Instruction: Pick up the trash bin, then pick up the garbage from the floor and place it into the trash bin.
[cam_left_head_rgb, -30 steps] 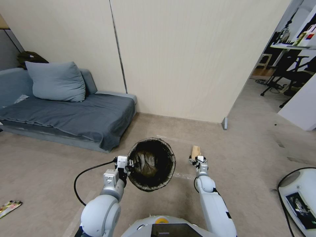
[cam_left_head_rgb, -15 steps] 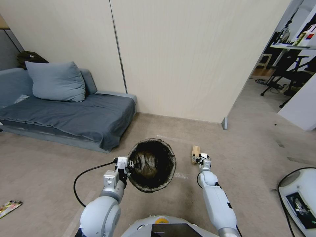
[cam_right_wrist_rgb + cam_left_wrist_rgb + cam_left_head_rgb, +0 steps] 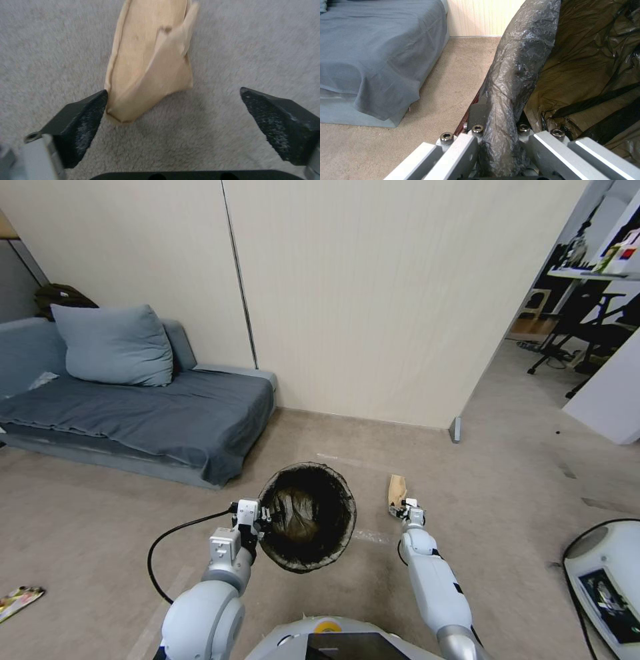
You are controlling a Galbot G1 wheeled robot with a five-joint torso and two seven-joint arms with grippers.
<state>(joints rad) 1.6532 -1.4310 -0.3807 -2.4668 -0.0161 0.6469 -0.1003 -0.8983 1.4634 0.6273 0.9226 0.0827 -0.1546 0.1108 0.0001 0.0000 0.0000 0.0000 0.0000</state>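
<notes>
Head view — sofa [image 3: 133, 413] beside trash bin [image 3: 307, 513].

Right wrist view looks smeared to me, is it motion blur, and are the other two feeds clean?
Right wrist view: carpet and the tan paper are streaked and soft, consistent with motion blur; the open right tool reads sharper. Left wrist view: crisp, with mild sheen on the trash bin liner clamped by the left tool. Head view: sharp, but wide-angle bending shows at the edges.

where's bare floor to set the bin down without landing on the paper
Open carpet lies between the sofa and the left gripper, which holds the trash bin by its rim. It is tighter on the other side: the tan paper lies by the open right gripper.
</notes>
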